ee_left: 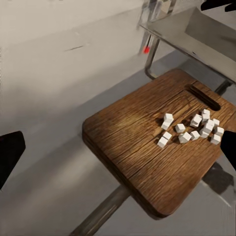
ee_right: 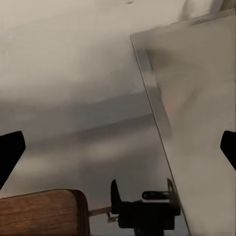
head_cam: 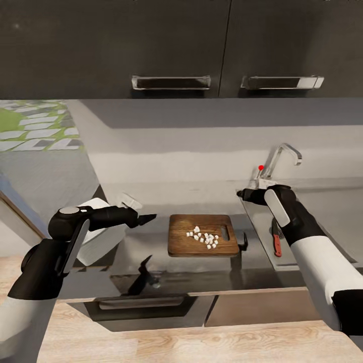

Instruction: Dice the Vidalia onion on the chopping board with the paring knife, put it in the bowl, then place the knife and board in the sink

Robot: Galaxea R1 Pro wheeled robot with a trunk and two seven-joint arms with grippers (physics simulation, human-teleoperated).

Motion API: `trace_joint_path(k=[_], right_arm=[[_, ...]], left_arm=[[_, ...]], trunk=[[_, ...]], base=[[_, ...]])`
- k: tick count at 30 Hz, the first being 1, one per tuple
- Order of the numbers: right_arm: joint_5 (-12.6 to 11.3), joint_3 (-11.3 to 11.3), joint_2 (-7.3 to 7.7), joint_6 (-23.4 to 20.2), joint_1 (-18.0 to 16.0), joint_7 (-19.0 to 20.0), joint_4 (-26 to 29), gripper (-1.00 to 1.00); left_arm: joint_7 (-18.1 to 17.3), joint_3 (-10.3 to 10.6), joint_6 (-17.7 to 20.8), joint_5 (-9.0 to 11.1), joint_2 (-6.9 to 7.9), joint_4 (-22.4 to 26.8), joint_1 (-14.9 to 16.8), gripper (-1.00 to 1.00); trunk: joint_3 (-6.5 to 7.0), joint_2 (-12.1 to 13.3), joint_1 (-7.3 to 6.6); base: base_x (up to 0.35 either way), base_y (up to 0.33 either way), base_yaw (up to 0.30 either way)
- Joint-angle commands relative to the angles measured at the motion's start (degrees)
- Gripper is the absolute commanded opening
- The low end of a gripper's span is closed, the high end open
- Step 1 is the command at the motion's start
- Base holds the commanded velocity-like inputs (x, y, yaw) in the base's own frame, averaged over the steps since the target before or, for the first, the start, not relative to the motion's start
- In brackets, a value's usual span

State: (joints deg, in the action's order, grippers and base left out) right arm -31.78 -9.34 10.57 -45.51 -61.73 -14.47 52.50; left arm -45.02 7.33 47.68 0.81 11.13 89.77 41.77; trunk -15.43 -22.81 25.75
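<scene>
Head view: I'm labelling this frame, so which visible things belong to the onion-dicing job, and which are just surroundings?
Job:
diced onion on the chopping board
paring knife lying in the sink
bowl, behind the left arm
countertop

Surroundings:
tap
cabinet handles
wooden floor

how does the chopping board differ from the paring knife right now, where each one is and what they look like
The chopping board lies flat on the countertop, carrying the white onion cubes; the paring knife already lies in the sink, carrying nothing. The board is a broad brown wooden rectangle with a slot hole; the knife is slim, with a reddish handle. Neither is held by a gripper.
</scene>
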Motion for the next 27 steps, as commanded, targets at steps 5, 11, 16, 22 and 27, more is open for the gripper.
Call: trace_joint_path(k=[5, 11, 16, 22, 27], right_arm=[[-0.6, -0.3, -0.16, -0.1, 0.9, -0.5, -0.2, 1.00], [-0.6, -0.4, -1.03, -0.3, 1.1, -0.5, -0.7, 1.00], [-0.6, -0.3, -1.67, -8.4, 1.1, -0.5, -3.1, 1.00], [-0.6, -0.3, -2.00, -14.0, 1.1, -0.6, -3.5, 1.00], [-0.6, -0.3, -2.03, -14.3, 1.1, -0.6, -3.8, 1.00]], left_arm=[[-0.1, -0.3, 0.4, 0.1, 0.01, 0.7, 0.1, 1.00], [-5.2, -4.1, 0.7, 0.2, 0.51, 1.4, 1.4, 1.00], [-17.9, -13.1, 0.5, 0.2, 1.71, 1.4, 2.4, 1.00], [-19.4, -14.1, 0.4, 0.0, 1.98, 1.4, 2.8, 1.00], [-17.6, -14.1, 0.5, -0.3, 1.97, 1.4, 4.2, 1.00]], trunk=[[-0.11, -0.1, 0.04], [-0.11, -0.1, 0.04], [-0.11, -0.1, 0.04], [-0.11, -0.1, 0.04], [-0.11, -0.1, 0.04]], base=[[0.000, 0.006, 0.000], [0.000, 0.000, 0.000], [0.000, 0.000, 0.000], [0.000, 0.000, 0.000], [0.000, 0.000, 0.000]])
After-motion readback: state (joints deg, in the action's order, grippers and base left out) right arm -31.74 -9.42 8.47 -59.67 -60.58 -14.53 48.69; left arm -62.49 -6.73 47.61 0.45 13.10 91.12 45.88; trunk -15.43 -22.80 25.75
